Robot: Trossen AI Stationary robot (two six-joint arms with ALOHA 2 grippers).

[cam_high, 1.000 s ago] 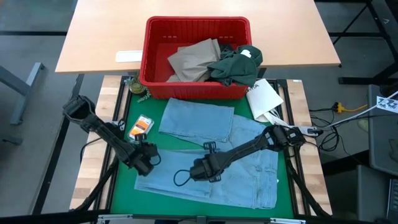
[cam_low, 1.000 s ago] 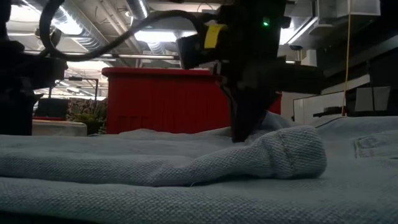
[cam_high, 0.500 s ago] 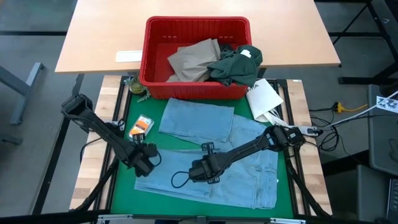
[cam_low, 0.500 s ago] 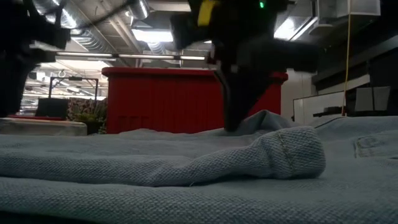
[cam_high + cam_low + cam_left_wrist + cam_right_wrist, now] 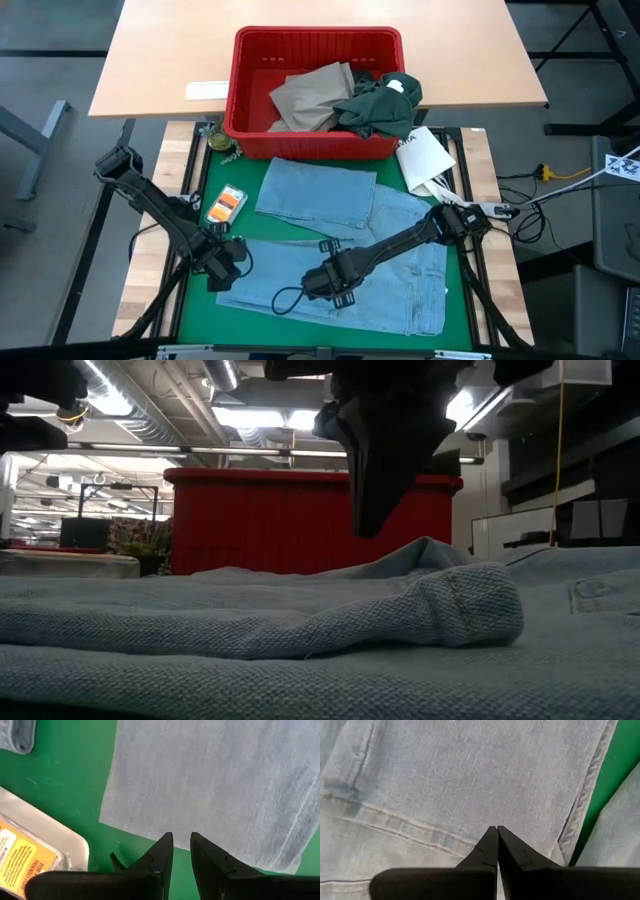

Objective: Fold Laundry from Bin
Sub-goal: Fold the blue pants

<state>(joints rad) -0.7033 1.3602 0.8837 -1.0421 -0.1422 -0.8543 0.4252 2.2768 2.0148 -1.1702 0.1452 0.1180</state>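
My left gripper hangs over the green mat at the left edge of the light blue jeans; its fingers stand a narrow gap apart with nothing between them, just off the hem of the cloth. Beside it on the mat lies a small orange-labelled packet. The jeans are spread flat across the mat, one leg reaching up toward the bin. My right gripper is lowered over the middle of the jeans, its fingers pressed tight together and empty, tips above a seam. The red bin stands on the tabletop beyond the mat, holding tan trousers and a dark green garment draped over its right rim. A white packet lies just right of the bin.
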